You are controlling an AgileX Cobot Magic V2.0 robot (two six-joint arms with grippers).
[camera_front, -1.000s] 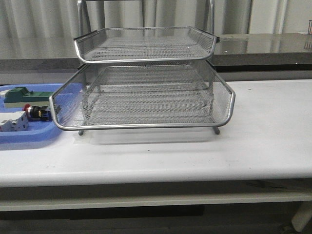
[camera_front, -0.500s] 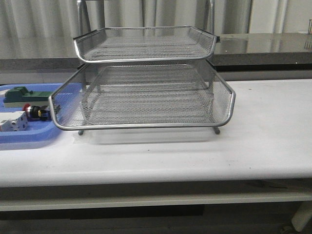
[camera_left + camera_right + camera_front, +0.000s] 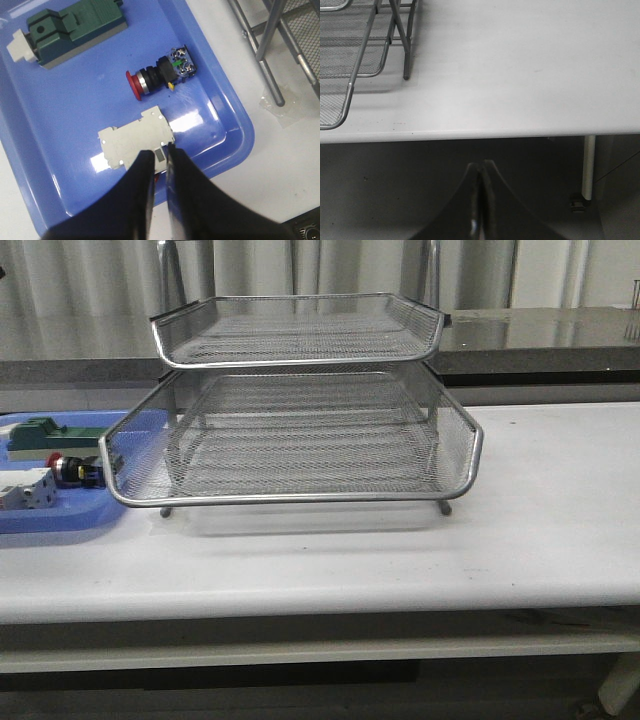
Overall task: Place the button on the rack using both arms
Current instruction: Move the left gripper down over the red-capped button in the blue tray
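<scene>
The button (image 3: 155, 77), red-headed with a black body, lies on its side in the blue tray (image 3: 60, 125). In the front view the button (image 3: 72, 470) is just left of the rack (image 3: 300, 498), a silver wire-mesh stand whose tiers are empty. My left gripper (image 3: 159, 150) hovers over the tray above the white block (image 3: 132, 140), short of the button, its fingers nearly together with nothing between them. My right gripper (image 3: 481, 164) is shut and empty, off the table's front edge to the right of the rack (image 3: 350, 85). Neither gripper shows in the front view.
The blue tray (image 3: 60, 520) also holds a green block (image 3: 75, 30) beyond the button and the white block (image 3: 25, 490) in front of it. The rack's thin legs (image 3: 270, 75) stand close to the tray's right rim. A table leg (image 3: 589, 165) shows below the edge.
</scene>
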